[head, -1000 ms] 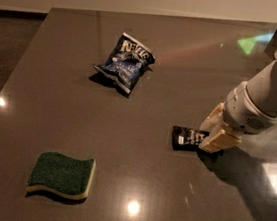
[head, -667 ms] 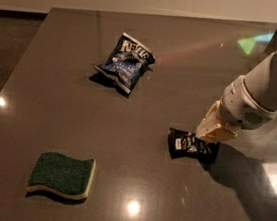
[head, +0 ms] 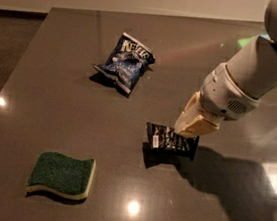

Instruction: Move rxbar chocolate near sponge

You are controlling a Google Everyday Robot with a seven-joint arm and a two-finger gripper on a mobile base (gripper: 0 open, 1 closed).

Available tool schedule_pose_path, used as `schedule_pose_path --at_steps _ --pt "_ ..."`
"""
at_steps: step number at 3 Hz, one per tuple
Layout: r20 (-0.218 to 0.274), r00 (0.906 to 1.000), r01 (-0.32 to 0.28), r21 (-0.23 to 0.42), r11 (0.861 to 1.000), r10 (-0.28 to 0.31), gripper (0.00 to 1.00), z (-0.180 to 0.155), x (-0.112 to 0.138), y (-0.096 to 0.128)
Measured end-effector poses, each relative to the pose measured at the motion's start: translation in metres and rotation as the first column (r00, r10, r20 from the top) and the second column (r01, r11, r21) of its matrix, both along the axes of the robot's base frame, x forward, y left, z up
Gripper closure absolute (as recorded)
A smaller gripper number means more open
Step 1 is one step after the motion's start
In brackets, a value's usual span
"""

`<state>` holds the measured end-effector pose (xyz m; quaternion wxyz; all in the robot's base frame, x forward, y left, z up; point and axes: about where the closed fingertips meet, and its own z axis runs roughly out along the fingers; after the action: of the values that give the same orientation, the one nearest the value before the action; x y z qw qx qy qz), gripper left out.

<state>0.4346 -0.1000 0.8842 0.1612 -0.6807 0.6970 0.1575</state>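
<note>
because the chocolate bar [head: 168,138] must reach the sponge [head: 60,173], well apart, the gripper [head: 186,132] clamps closed jaws on the bar's end, holding it slightly raised.

the arm [head: 265,62] enters from the 2 o'clock corner and slopes down toward 8 o'clock. its white wrist [head: 227,95] narrows into the cream gripper [head: 185,130], which sits a little toward 4 o'clock from the middle of the view. the fingers [head: 195,120] point down, pinched together on the upper right edge of the rxbar chocolate [head: 168,138].
</note>
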Motion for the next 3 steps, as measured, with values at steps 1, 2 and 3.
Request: schedule_pose_path --at_steps 1,2,3 --pt "-0.015 0.9975 -0.069 0.042 0.997 0.07 1.0 0.01 -0.016 0.027" --pt "-0.019 0.9903 -0.136 0.064 0.989 0.138 1.0 0.011 -0.034 0.052" --pt "-0.02 0.9822 -0.185 0.063 0.981 0.187 1.0 0.002 -0.049 0.072"
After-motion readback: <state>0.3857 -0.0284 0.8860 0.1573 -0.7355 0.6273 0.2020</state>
